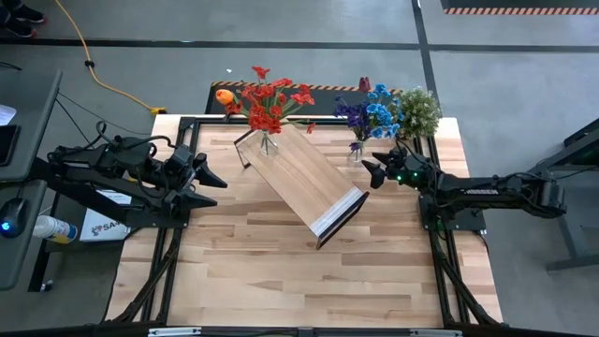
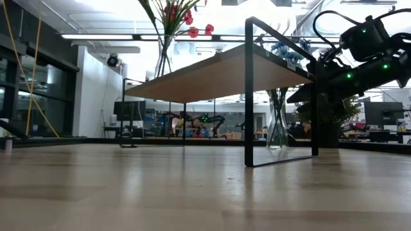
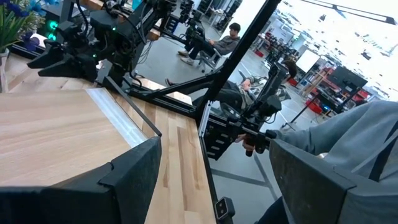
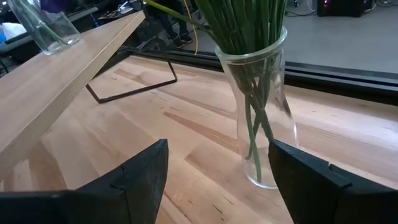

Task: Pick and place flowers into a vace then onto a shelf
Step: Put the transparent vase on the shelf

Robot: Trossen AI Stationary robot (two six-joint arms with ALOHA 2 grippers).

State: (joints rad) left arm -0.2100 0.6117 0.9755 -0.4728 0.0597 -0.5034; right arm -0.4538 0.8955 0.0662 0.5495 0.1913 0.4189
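The shelf (image 1: 304,178) is standing diagonally across the middle of the plank table (image 1: 281,271), its white-edged end (image 1: 339,213) pointing toward the near right. 1 glass vase (image 1: 268,142) is resting on the far end of the shelf and is holding the red flowers (image 1: 267,101). A 2nd glass vase (image 4: 256,106) is standing on the table just beside the shelf's right side, holding the blue and purple flowers (image 1: 371,110) by their green stems. A pale-green potted plant (image 1: 418,110) is sitting at the far right corner.

The right gripper (image 1: 372,169) is hovering near the 2nd vase, fingers spread apart and gripping nothing, with the vase just ahead of the gap. The left gripper (image 1: 213,179) is waiting at the table's left edge, jaws released and empty.
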